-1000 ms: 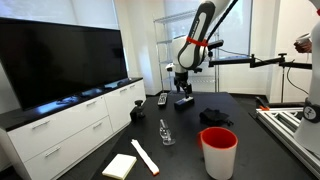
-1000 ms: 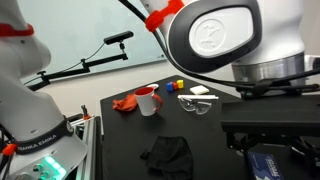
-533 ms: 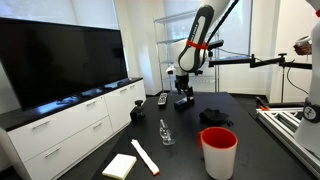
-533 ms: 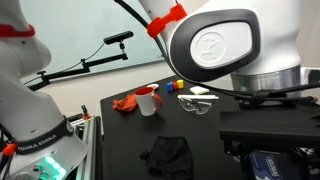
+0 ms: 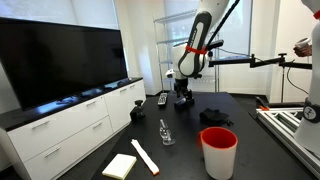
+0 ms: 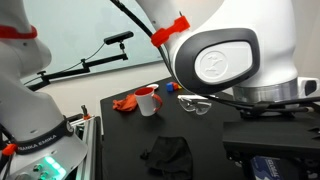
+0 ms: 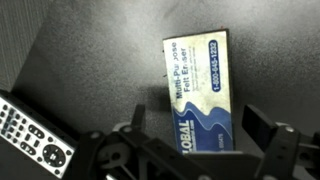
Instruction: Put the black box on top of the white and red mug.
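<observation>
While our gripper (image 7: pixel 198 135) hangs with jaws apart over the black box (image 7: pixel 197 75), which lies at the table's far end near the remote (image 7: pixel 35 142), we risk a skewed close nudging it aside, well apart from the white and red mug (image 5: pixel 219 151).

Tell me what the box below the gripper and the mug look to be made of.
Black box: likely felt with a printed label, judging by the flat label face, straight edges and crisp lettering. White and red mug: probably glazed ceramic or hard plastic. It has a smooth white and red surface, but is too small in view to tell which.
</observation>
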Motion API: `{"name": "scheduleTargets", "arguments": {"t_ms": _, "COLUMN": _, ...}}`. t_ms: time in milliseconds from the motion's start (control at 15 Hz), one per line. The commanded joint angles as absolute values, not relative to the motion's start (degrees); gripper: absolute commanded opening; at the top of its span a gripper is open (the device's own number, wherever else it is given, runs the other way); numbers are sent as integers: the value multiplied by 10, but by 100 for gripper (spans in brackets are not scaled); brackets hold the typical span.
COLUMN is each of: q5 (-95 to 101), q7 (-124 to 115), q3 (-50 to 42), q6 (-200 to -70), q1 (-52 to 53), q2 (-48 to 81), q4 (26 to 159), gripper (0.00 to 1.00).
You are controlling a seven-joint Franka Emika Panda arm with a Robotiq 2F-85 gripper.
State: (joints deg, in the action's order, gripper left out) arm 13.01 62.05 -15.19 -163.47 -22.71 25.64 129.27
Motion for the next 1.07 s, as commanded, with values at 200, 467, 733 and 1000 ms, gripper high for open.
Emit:
{"name": "scheduleTargets", "arguments": {"t_ms": 200, "q5": 141, "q7": 630, "q3": -137, "q6": -1628, "q1": -244, "q2": 265, "q4": 1275, "gripper": 73}}
{"name": "scheduleTargets", "arguments": {"t_ms": 467, "q5": 145, "q7": 626, "q3": -141, "q6": -1629, "q1": -242, "q2": 271, "q4": 1271, "gripper": 40}}
{"name": "scheduleTargets", "arguments": {"t_ms": 733, "q5": 160, "q7": 623, "q3": -151, "q6": -1626, "q1": -232, "q2": 250, "q4": 1286, "gripper": 31}}
{"name": "scheduleTargets", "arguments": {"t_ms": 1000, "q5": 305, "q7": 573, "q3": -244, "q6": -1671, "q1": -142, "q2": 150, "q4": 1358, "gripper": 31}}
